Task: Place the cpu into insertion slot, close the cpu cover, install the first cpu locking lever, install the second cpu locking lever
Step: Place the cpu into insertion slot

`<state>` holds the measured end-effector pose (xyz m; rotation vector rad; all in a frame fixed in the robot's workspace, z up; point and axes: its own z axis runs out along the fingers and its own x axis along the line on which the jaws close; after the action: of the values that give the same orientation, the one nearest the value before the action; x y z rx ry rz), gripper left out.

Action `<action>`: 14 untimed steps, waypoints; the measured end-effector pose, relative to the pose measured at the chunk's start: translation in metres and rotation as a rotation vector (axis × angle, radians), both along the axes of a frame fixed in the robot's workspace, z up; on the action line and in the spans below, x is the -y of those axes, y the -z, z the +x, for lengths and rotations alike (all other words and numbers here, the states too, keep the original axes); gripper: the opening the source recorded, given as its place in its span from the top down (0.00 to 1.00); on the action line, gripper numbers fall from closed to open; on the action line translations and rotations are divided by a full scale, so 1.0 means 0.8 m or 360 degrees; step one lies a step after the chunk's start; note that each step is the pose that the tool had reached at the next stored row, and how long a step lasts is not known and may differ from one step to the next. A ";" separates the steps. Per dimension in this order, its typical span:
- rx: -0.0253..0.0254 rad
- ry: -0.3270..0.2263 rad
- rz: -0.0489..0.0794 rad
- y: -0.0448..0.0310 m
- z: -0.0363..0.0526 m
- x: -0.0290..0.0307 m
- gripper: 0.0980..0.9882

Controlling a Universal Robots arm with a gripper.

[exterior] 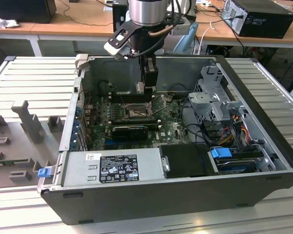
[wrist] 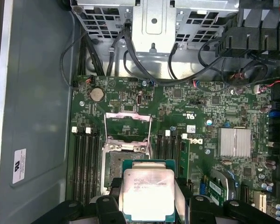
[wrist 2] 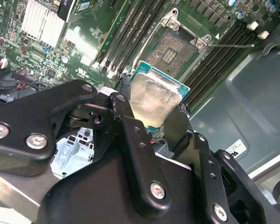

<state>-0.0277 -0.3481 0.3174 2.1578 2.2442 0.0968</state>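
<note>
first wrist view: cpu edges gripped

The square silver chip hangs clamped, at twelve o'clock from the bare socket in the exterior view; the thin metal cover stands flipped open.

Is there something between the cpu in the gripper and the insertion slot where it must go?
Nothing visible does. The gripper holds the cpu close by the slot, whose centre lies bare. The cover is swung open, off the slot, and nothing lies across it.
</note>
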 end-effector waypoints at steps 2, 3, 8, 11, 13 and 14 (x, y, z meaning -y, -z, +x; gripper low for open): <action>-0.00010 0.0000 0.0000 0.0021 0.000 0.0000 0.52; -0.00016 0.0000 0.0000 0.0032 0.000 0.0000 0.52; -0.00055 0.0001 0.0000 0.0078 0.000 0.0000 0.52; -0.00075 0.0001 0.0000 0.0112 0.000 0.0000 0.52; -0.00082 0.0001 0.0000 0.0128 0.000 0.0000 0.52; -0.00089 0.0001 0.0000 0.0141 0.000 0.0000 0.52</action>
<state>-0.0277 -0.3481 0.3061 2.1614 2.2464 0.0909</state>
